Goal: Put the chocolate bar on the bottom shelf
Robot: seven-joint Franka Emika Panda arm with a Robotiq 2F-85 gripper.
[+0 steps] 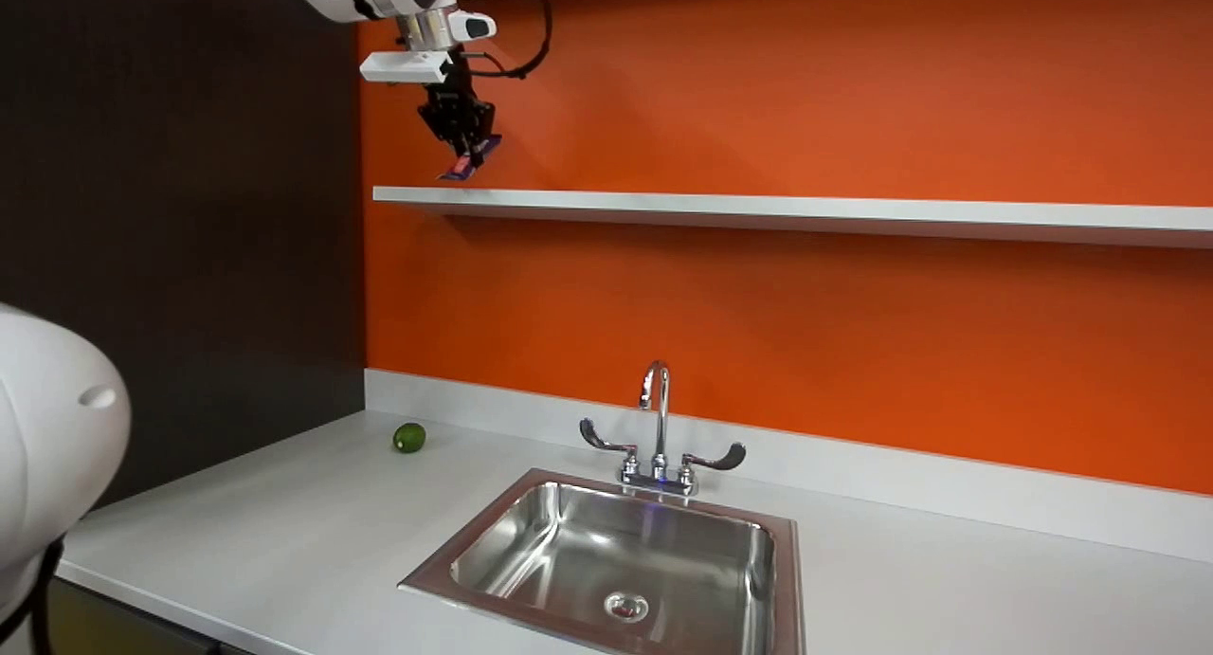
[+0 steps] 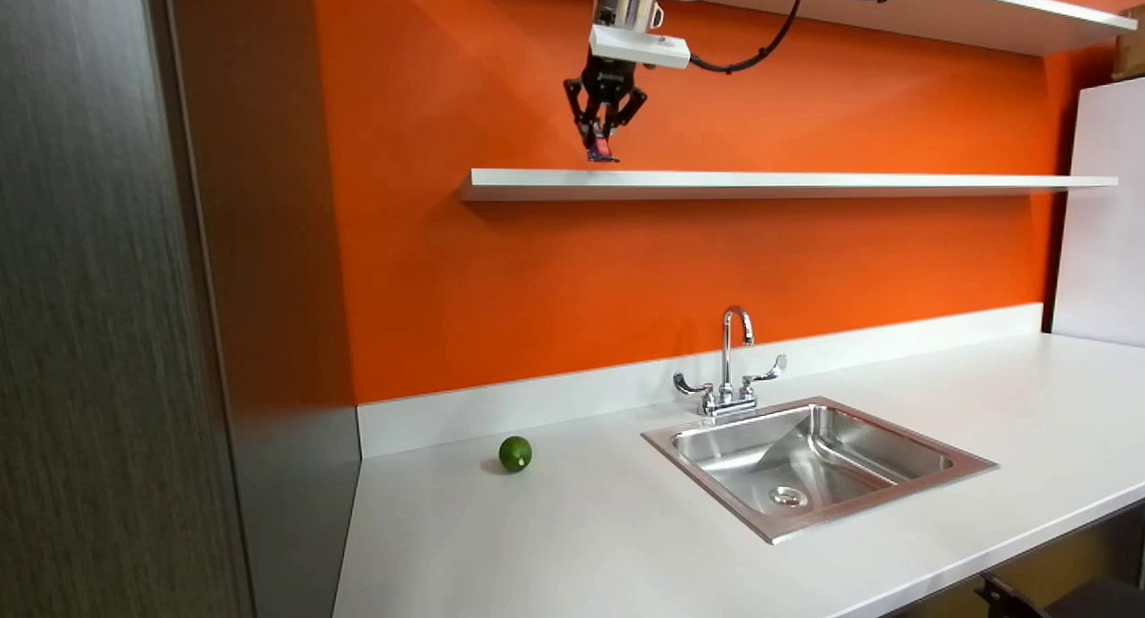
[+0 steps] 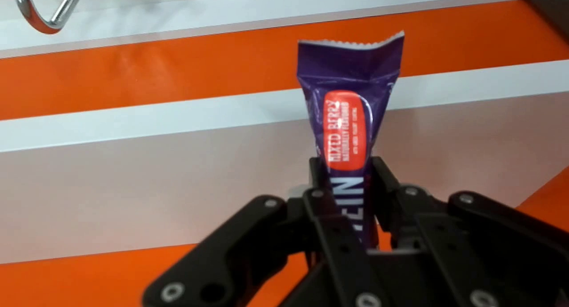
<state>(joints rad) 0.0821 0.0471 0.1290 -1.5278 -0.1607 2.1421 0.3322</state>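
A purple chocolate bar (image 3: 349, 140), printed red and white, contrasts with black jaws and an orange wall (image 1: 815, 115).

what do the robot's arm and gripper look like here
The arm is white and rounded, with a silvery section, a looping black cable and a white bar-shaped housing. The gripper is black, with jointed linkages and pale round bolt heads.

Open room runs along above the bottom shelf (image 2: 787, 181), capped by the higher shelf (image 2: 966, 21); the dark panel (image 1: 190, 209) blocks one end
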